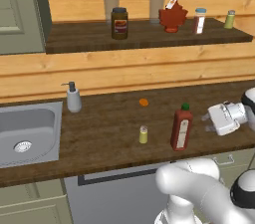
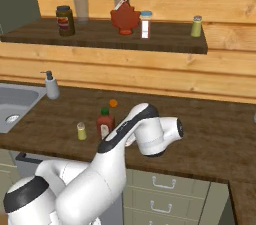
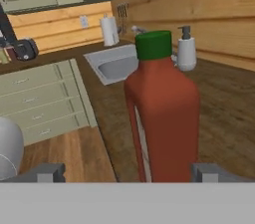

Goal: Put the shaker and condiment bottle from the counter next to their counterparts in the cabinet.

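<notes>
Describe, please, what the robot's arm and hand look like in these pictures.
The arm is glossy white, built of rounded, tube-like segments with dark bands at the joints. The hand is a boxy white block in the left base view. In the hand view, its two fingertips are small, dark grey squared tabs. No cables are visible.

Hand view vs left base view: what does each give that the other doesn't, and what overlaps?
Hand view: a paper towel roll beyond the sink, plus a close look at the fingertips, wide apart either side of the condiment bottle and clear of it.
Left base view: the cabinet with brown jar, maple-leaf bottle, white shaker and green shaker; on the counter, the shaker and a small orange object.
Both: condiment bottle, sink, soap dispenser, counter, open gripper.
</notes>
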